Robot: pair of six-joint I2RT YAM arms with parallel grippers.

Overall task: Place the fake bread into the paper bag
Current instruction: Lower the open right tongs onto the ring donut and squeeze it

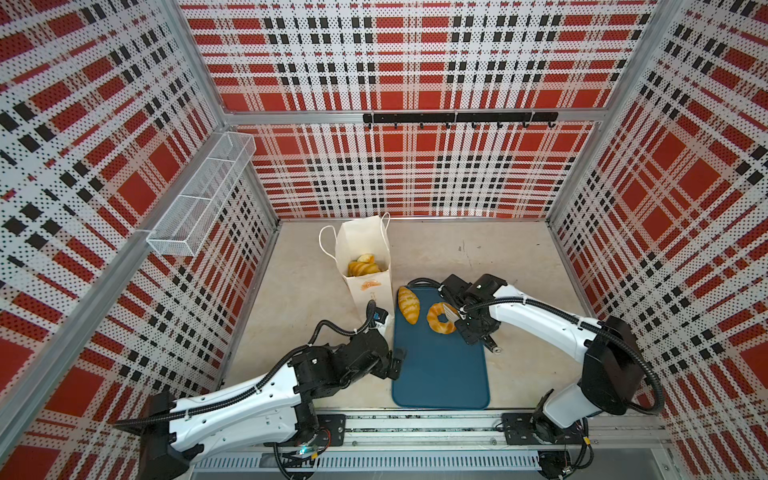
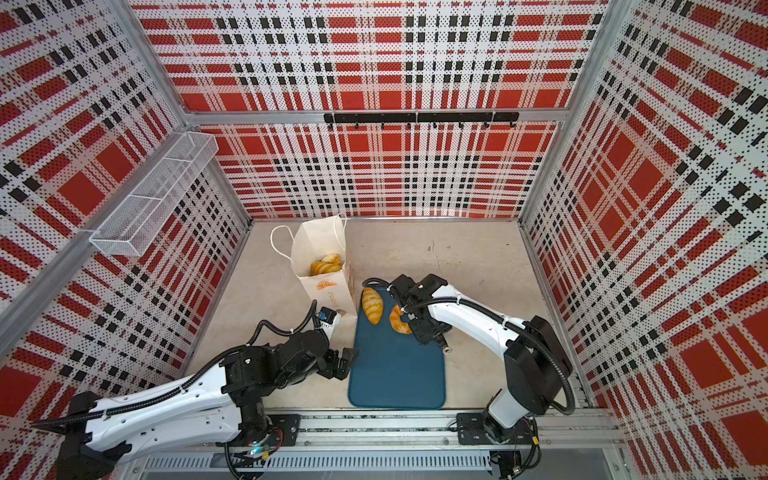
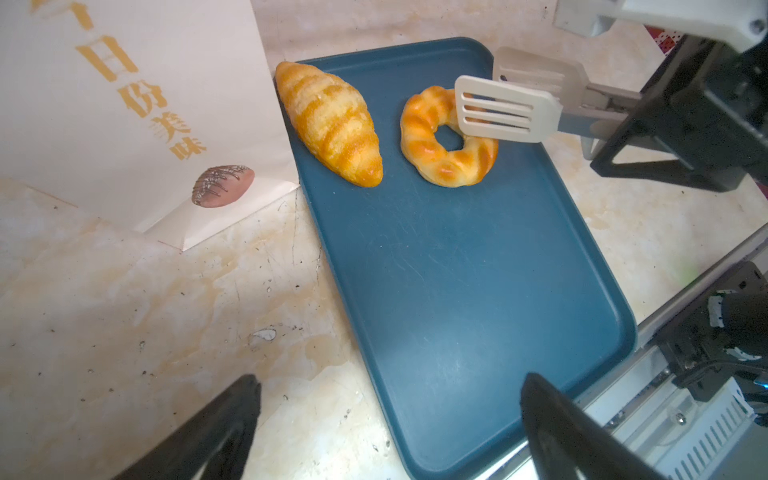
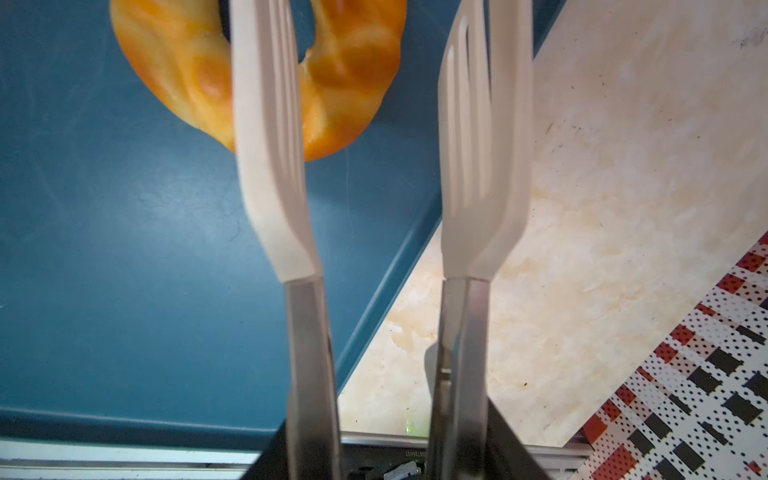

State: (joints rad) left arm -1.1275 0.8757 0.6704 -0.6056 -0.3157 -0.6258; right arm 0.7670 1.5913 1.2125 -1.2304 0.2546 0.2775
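Observation:
A striped croissant (image 1: 408, 304) (image 3: 328, 122) and a ring doughnut (image 1: 440, 319) (image 3: 446, 139) lie at the far end of the teal tray (image 1: 440, 374). The white paper bag (image 1: 365, 257) stands upright beside the tray's far left corner, with several pastries (image 1: 363, 266) inside. My right gripper (image 4: 386, 432) is shut on white slotted tongs (image 3: 503, 110). The tong blades stand apart; one blade hangs over the doughnut (image 4: 187, 70), the other beside it, and nothing is pinched. My left gripper (image 3: 390, 382) is open and empty, low over the tray's left edge, near the bag's base.
A white wire mesh basket (image 1: 199, 195) hangs on the left wall and a black hook rail (image 1: 459, 118) on the back wall. The aluminium base rail (image 1: 415, 428) runs along the table's front edge. Plaid walls close in three sides.

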